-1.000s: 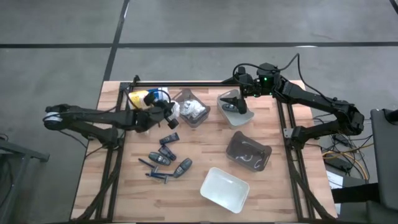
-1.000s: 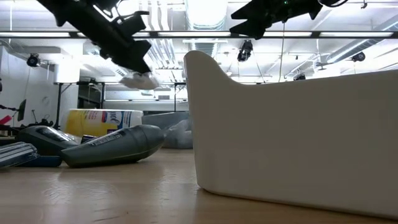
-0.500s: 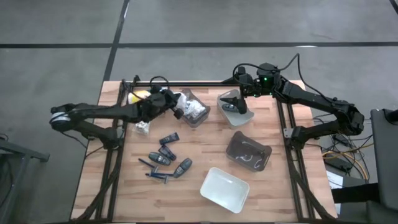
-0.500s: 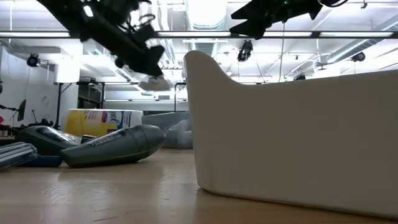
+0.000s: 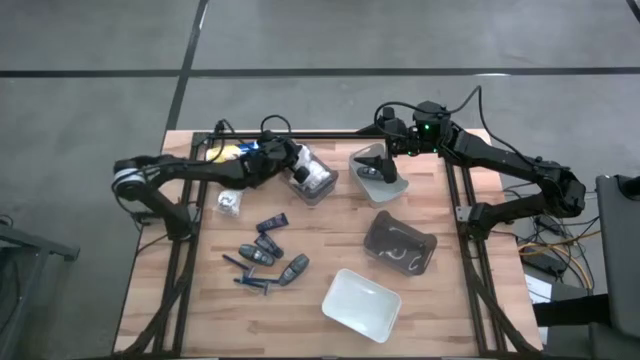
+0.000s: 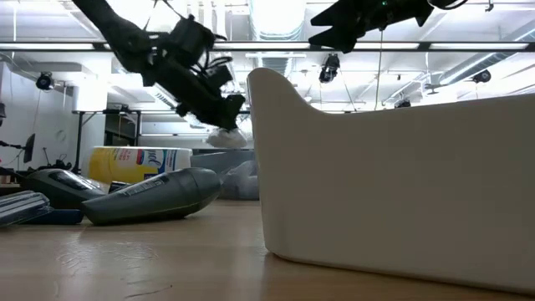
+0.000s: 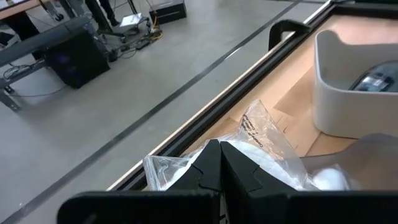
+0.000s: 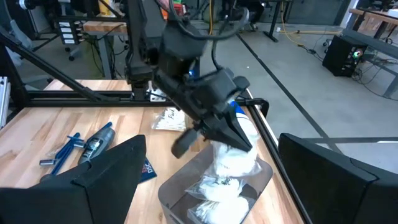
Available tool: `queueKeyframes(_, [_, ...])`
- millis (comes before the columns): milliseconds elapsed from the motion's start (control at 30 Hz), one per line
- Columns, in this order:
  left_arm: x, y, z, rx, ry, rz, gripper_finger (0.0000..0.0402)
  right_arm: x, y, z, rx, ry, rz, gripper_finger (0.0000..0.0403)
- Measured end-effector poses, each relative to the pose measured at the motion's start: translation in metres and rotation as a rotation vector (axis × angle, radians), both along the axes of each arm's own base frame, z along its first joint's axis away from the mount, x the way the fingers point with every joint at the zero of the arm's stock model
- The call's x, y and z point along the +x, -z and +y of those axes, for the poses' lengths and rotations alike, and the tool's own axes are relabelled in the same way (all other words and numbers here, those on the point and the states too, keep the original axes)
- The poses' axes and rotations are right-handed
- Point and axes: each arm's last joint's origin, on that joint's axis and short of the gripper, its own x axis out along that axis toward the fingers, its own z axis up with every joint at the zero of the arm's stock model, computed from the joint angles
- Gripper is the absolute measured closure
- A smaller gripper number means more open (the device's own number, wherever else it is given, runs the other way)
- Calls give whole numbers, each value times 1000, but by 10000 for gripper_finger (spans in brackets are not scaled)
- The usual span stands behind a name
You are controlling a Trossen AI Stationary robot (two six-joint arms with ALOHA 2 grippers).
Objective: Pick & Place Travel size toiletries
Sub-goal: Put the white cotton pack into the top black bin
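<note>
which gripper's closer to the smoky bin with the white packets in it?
Left. The left gripper is right over that smoky bin, shut on a white packet. The right gripper hangs open over the neighbouring white bin.

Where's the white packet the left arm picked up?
High view: the white packet hangs from the left gripper, shut on it, just above the clear bin at the table's back, left of centre.

Bare wood (image 5: 330, 225) between bins (image 5: 400, 245)
</note>
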Motion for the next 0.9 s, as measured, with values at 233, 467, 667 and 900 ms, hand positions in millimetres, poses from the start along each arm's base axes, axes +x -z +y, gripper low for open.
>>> queueKeyframes(233, [12,20,9,-19,-10,38,399,0,0,0,0,0,0,39])
queueKeyframes(467, [12,21,10,-38,-27,10,389,0,0,0,0,0,0,39])
queueKeyframes(667, [11,18,9,-41,-18,1,329,0,0,0,0,0,0,39])
queueKeyframes(900, [11,15,3,-47,-5,4,261,0,0,0,0,0,0,39])
